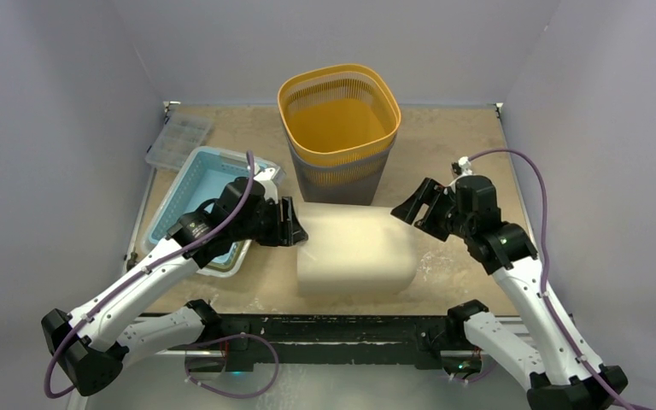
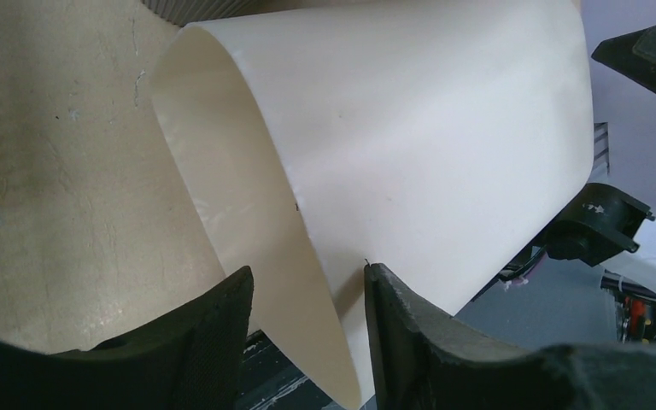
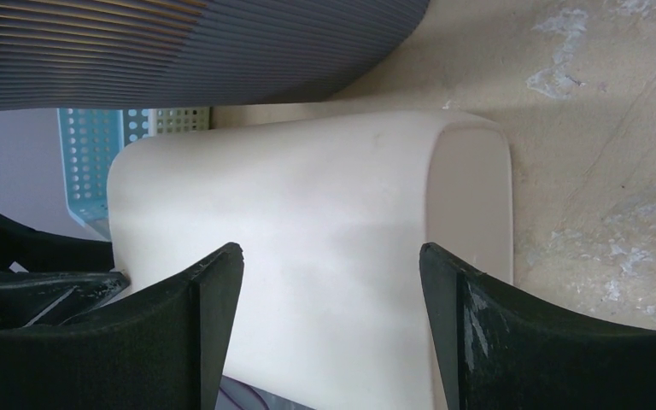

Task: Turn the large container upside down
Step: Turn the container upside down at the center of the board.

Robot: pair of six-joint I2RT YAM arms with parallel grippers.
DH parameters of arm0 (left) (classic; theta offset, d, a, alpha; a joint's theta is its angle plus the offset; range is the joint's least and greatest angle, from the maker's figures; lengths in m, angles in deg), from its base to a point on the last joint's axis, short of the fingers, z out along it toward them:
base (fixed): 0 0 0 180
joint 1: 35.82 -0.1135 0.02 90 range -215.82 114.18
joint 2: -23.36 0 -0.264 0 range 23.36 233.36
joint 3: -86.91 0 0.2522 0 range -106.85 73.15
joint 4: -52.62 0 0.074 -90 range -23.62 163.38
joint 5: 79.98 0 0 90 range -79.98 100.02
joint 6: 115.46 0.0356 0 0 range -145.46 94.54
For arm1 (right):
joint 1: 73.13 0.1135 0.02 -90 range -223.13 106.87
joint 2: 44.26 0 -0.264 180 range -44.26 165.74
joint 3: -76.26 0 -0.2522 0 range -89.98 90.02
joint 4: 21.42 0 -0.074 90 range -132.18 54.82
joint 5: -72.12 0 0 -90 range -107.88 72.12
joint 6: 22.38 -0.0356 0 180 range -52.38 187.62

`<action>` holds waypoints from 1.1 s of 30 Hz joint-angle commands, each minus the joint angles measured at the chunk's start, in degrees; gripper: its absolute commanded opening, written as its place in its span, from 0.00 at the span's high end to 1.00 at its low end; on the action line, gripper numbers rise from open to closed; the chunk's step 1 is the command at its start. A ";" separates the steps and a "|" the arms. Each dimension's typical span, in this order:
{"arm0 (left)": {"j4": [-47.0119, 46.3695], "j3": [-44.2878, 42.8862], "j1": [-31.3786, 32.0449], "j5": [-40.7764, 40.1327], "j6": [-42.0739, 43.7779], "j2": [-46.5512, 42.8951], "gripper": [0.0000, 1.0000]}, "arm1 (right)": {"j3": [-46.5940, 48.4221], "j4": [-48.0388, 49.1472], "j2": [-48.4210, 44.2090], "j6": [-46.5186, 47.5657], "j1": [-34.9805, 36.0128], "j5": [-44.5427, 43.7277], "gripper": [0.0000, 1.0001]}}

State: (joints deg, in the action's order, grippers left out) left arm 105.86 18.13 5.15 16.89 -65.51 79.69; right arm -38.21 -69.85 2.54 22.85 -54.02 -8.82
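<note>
At table (image 1: pixel 461 145) centre, left gripper (image 1: pixel 299 229) half-open astride large container (image 1: pixel 354 248) rim; right gripper (image 1: pixel 410 202) wide, holding nothing

Scuffed tan table (image 1: pixel 453 154): cream container (image 1: pixel 357 249) dead centre, orange basket (image 1: pixel 339 128) top middle, blue basket (image 1: pixel 195 184) and clear box (image 1: pixel 178 141) upper left.

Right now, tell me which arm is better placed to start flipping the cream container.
Left. The left gripper straddles the wall of the cream container at its open end; the right gripper only hangs open beside the closed end.

Lab cell: grey walls (image 1: pixel 51 128), worn tabletop (image 1: pixel 461 154)
</note>
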 commanded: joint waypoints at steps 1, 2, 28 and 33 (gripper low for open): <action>-2.68 0.19 0.25 0.97 -0.37 -0.20 0.54 | -0.57 0.30 1.61 -0.05 -0.22 0.97 0.22; -2.74 0.21 0.23 1.07 -0.31 0.01 0.56 | -0.90 -0.03 1.93 -0.28 -0.15 0.47 0.22; -15.29 9.72 0.17 5.29 -5.69 -0.43 0.95 | -1.73 11.86 -1.30 -5.33 -0.20 16.09 0.37; -21.30 12.84 0.22 7.82 -8.19 -1.36 0.96 | -2.17 13.67 -3.24 -6.20 -0.22 18.58 0.37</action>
State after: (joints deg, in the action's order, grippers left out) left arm 93.80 27.81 4.34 18.25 -70.93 77.35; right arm -40.83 -66.03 1.95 21.29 -55.68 -4.38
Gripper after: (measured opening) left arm 0.140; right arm 0.635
